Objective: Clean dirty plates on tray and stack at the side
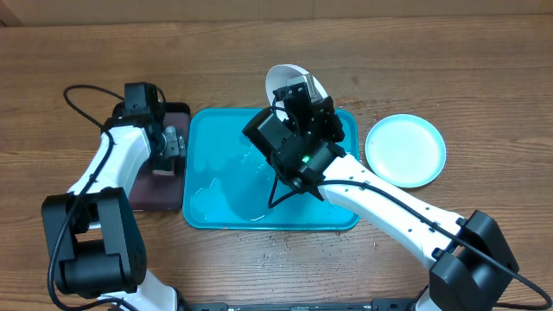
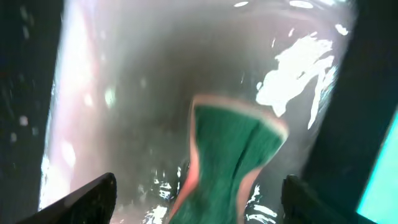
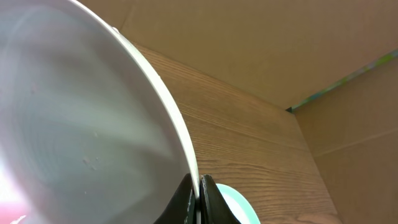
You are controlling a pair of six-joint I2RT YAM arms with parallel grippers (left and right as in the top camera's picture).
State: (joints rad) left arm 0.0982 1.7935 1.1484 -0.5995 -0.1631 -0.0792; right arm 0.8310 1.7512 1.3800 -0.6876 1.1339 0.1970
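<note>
Two plates, two trays (image 1: 207,181)

Right gripper (image 3: 200,186), arm stretched across the blue tray, clamps the white plate (image 1: 283,78) by its rim, tilted above the far edge. One light blue plate (image 1: 406,149) lies right of the tray. Left gripper (image 1: 173,142), left of the tray: jaws apart over one seemingly green sponge (image 2: 233,155).

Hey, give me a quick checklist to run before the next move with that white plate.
1. Right gripper shut on white plate rim: ok.
2. Plate held tilted over the tray far edge: ok.
3. Left gripper gripping the sponge: not ok, open around it.
4. Plate free of red smears: cannot tell.
5. Light blue plate beside tray, ready for stacking: ok.
</note>
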